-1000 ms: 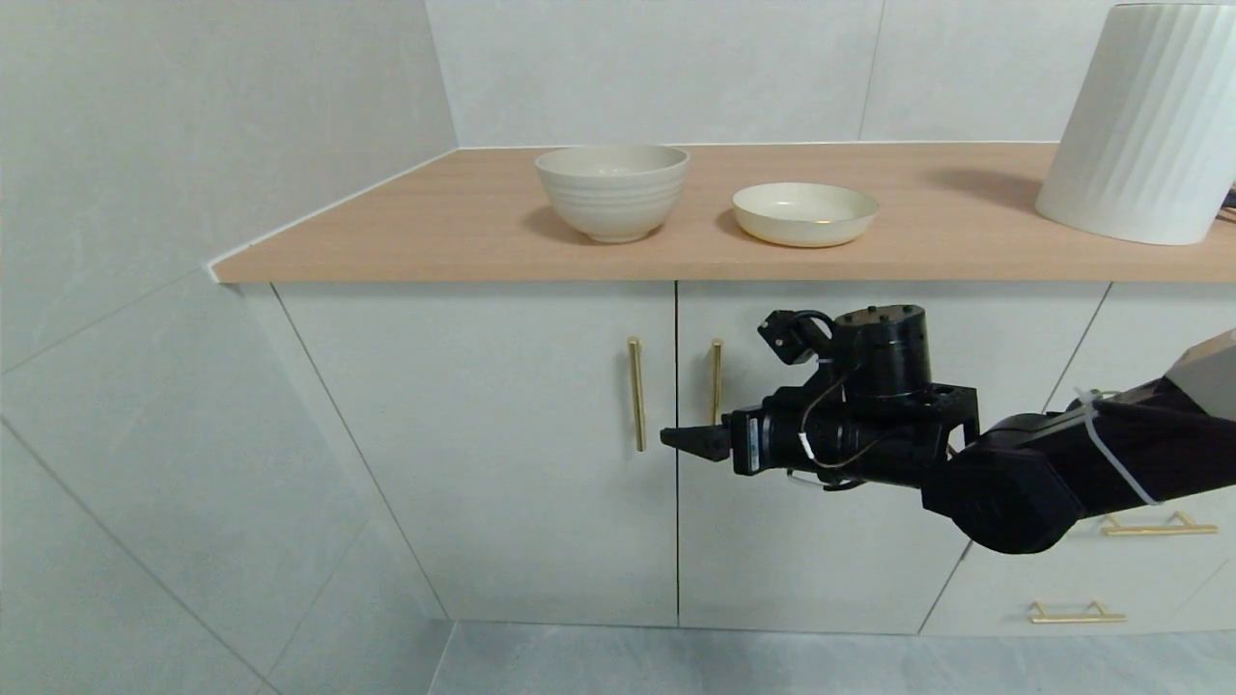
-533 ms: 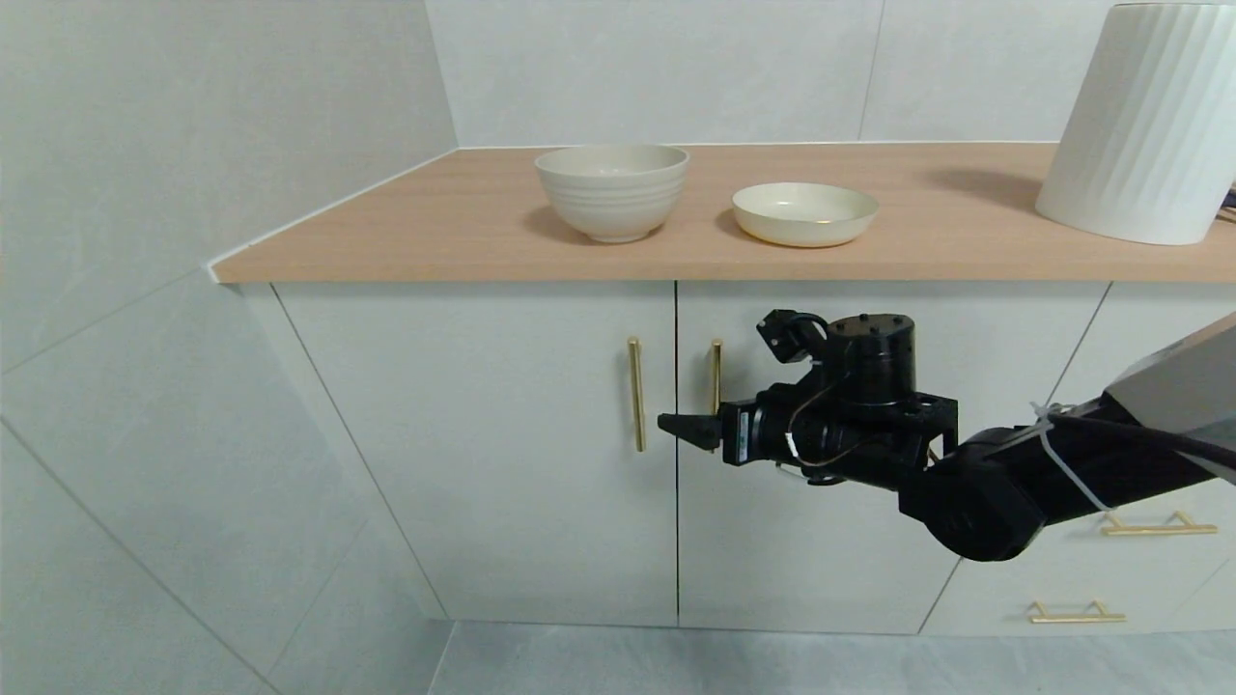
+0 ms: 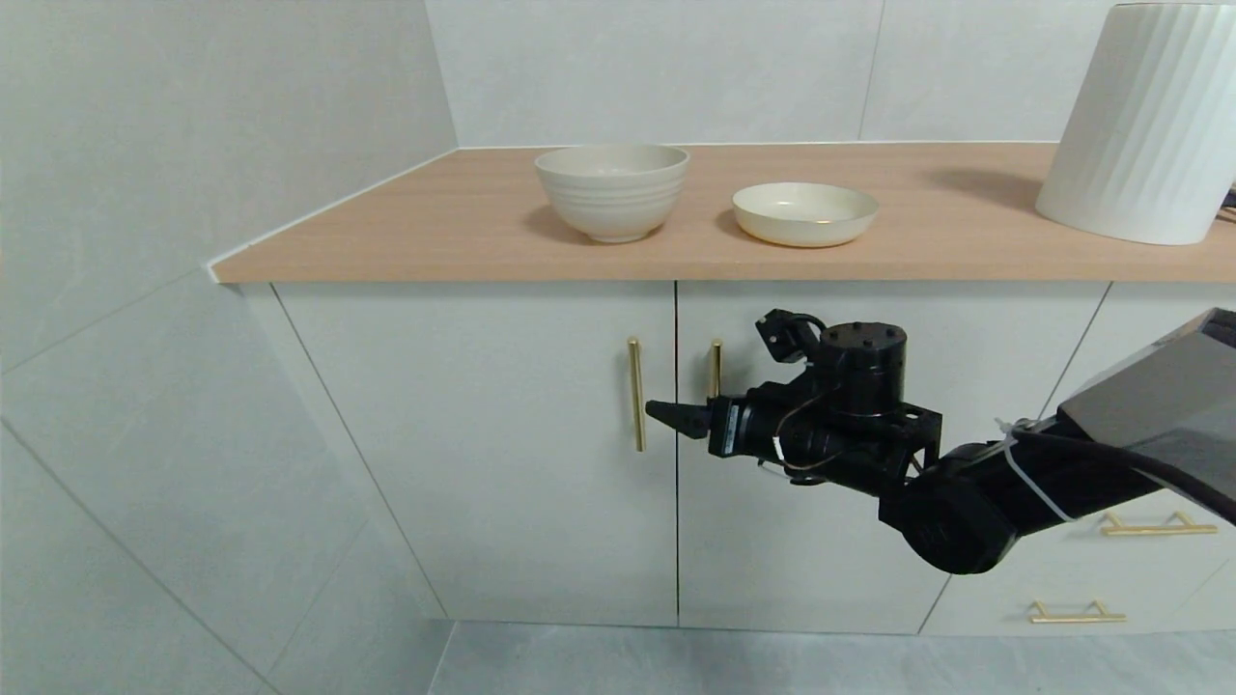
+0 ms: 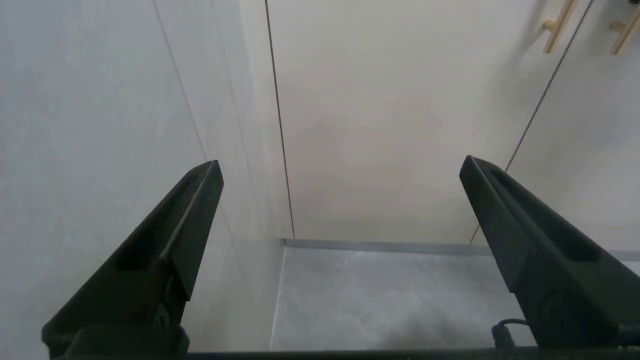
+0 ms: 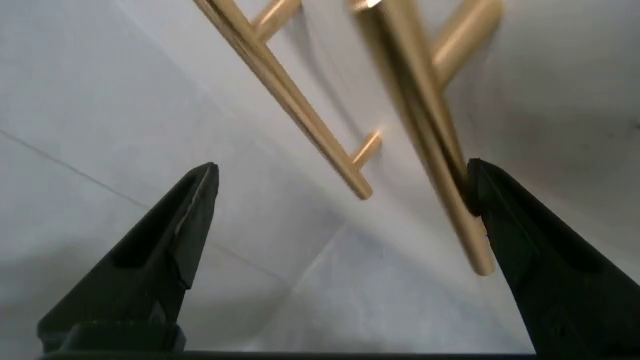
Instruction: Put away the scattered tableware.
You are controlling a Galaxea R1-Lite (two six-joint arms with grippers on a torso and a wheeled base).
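The black right arm (image 3: 951, 526) carries a screw-topped round housing (image 3: 862, 349), thin cables (image 3: 794, 425), white tie (image 3: 1031, 478).

The bowl (image 3: 612, 191) is cream, with faint horizontal ribbing round its wall. The shallow dish (image 3: 804, 212) is a plain, slightly yellower cream. The worktop (image 3: 463, 227) is light brown with a fine wood grain. The cabinet doors (image 3: 483, 454) are plain off-white and their bar handles (image 3: 634, 394) are brass-gold. The tall container (image 3: 1149, 121) is white with vertical ribs. The wall tiles (image 3: 193, 145) are pale grey, and the floor (image 3: 772, 661) is grey with soft marbling. The right gripper (image 3: 668, 414) and the left gripper (image 4: 340, 168) are matte black.
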